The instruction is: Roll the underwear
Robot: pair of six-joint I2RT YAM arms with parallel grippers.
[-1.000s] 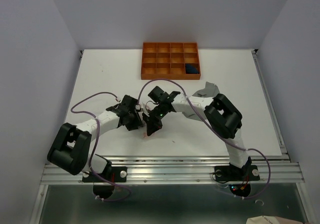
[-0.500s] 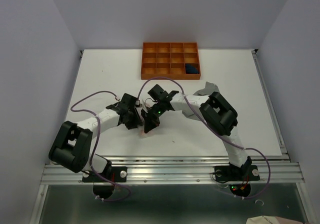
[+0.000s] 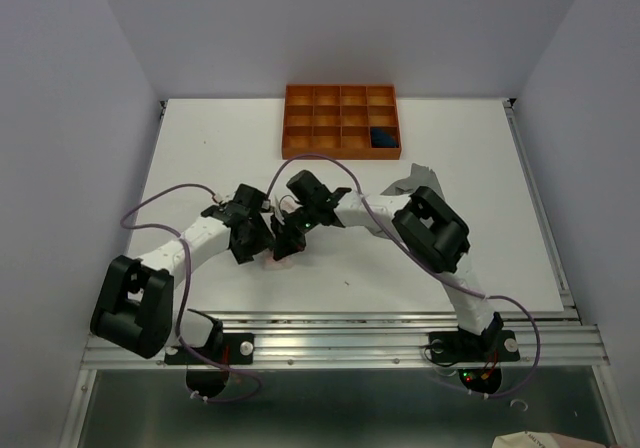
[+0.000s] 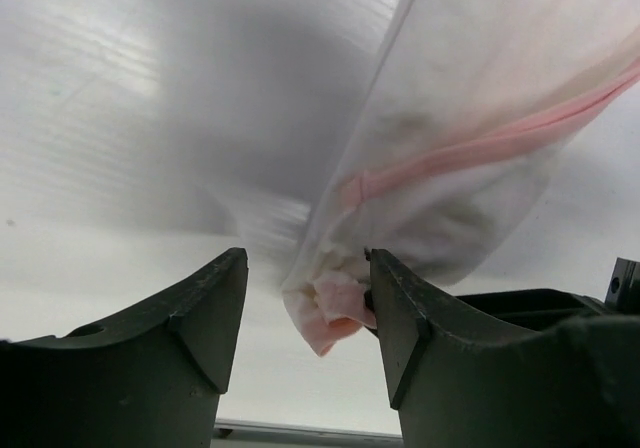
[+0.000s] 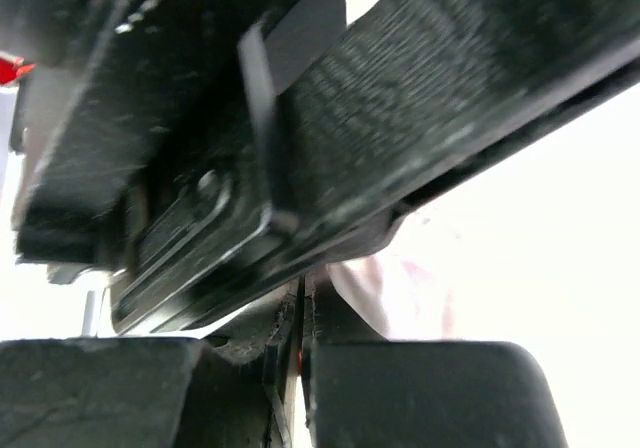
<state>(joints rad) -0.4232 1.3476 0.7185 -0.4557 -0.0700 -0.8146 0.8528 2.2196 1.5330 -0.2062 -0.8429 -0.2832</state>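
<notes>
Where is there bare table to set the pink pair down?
Far left of the table, beside the orange tray; right side, beyond the grey underwear. Crowded centre: left gripper and right gripper meet over the pink underwear.

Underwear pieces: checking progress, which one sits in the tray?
The navy blue cloth garment, in the near-right compartment of the orange tray. The thin pale pink one and the grey one lie outside it.

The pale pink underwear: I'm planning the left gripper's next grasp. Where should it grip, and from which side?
Likely the bunched corner of the pale pink underwear, approached straight on by the left gripper: that thicker wad sits between its open fingers; the rest is thin.
</notes>
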